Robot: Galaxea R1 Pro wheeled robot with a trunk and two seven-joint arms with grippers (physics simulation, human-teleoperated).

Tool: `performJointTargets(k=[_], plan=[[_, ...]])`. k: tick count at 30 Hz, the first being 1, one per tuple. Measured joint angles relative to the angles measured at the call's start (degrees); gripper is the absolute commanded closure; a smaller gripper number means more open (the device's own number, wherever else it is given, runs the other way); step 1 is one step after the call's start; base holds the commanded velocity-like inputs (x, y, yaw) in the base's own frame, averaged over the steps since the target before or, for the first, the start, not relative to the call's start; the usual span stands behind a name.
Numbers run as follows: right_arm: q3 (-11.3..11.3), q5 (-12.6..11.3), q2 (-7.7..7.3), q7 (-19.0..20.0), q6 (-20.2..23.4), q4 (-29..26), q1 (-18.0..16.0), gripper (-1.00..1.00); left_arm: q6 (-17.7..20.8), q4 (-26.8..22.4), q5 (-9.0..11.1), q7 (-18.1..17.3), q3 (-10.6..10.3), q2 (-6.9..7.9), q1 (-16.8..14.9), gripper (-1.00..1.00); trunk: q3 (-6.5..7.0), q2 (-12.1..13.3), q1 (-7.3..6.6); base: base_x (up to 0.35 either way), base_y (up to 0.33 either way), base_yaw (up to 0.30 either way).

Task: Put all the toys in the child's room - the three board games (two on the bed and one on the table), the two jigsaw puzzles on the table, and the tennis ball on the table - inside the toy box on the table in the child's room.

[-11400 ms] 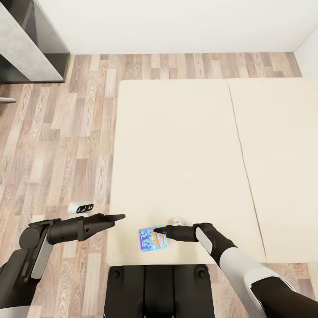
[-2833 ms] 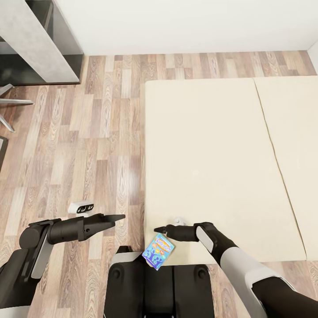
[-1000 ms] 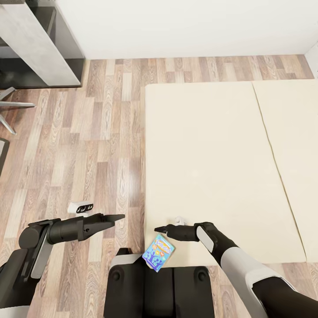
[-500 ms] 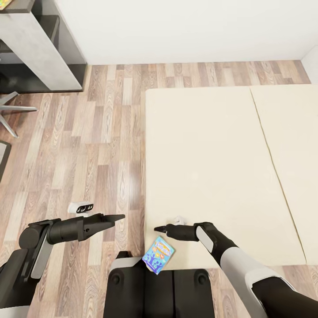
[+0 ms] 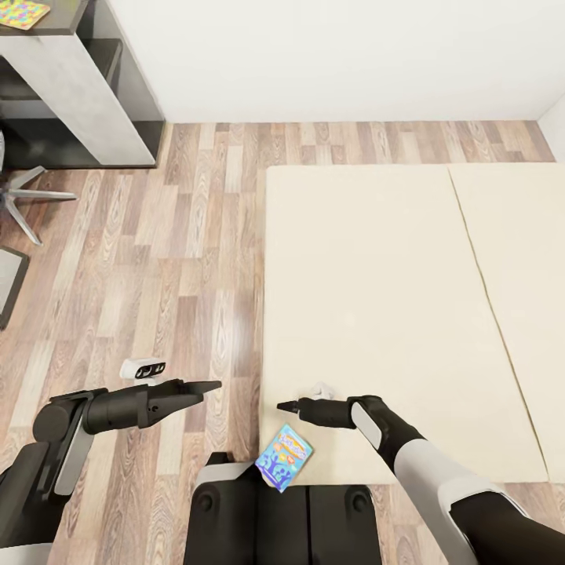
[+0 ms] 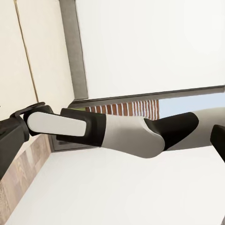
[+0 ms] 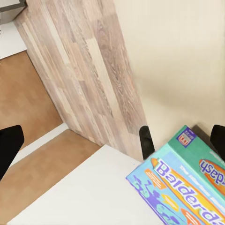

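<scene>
Blue board game (image 7: 185,180) reading "Balderdash" lies on near edge of bed.

A cream bed (image 5: 369,306) of two panels with a seam between them sits on the wood-plank floor (image 5: 157,259). At the upper left corner, the grey tabletop (image 5: 59,20) carries a mosaic jigsaw puzzle (image 5: 22,13); chair legs (image 5: 23,200) stand on the floor nearby.
</scene>
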Motion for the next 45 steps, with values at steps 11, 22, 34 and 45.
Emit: performJointTargets(k=[11, 22, 34, 45], plan=[[0.2, -0.1, -0.85, 0.3, 0.0, -0.2, 2.5, -1.00, 0.0, 0.0, 0.0, 0.0, 0.3, 0.22, 0.0, -1.00, 1.02, 0.0, 0.00, 0.000, 0.000, 0.081], [0.0, -0.9, -2.83, 0.2, -5.1, -0.7, 10.6, -1.00, 0.0, 0.1, 0.2, 0.0, 0.3, 0.32, 0.0, -1.00, 2.02, 0.0, -0.01, 0.000, 0.000, 0.062], [0.0, -0.1, -5.81, -0.1, -9.8, -0.2, 15.5, -1.00, 0.0, 0.1, 0.3, 0.0, 0.2, 0.27, 0.0, -1.00, 2.18, 0.0, 0.00, 0.000, 0.000, 0.004], [0.0, 0.1, -5.34, -0.2, -12.4, 0.5, 15.7, -1.00, 0.0, 0.1, 0.2, 0.0, 0.1, 0.26, 0.0, -1.00, 2.18, 0.0, 0.01, 0.000, 0.000, 0.000]])
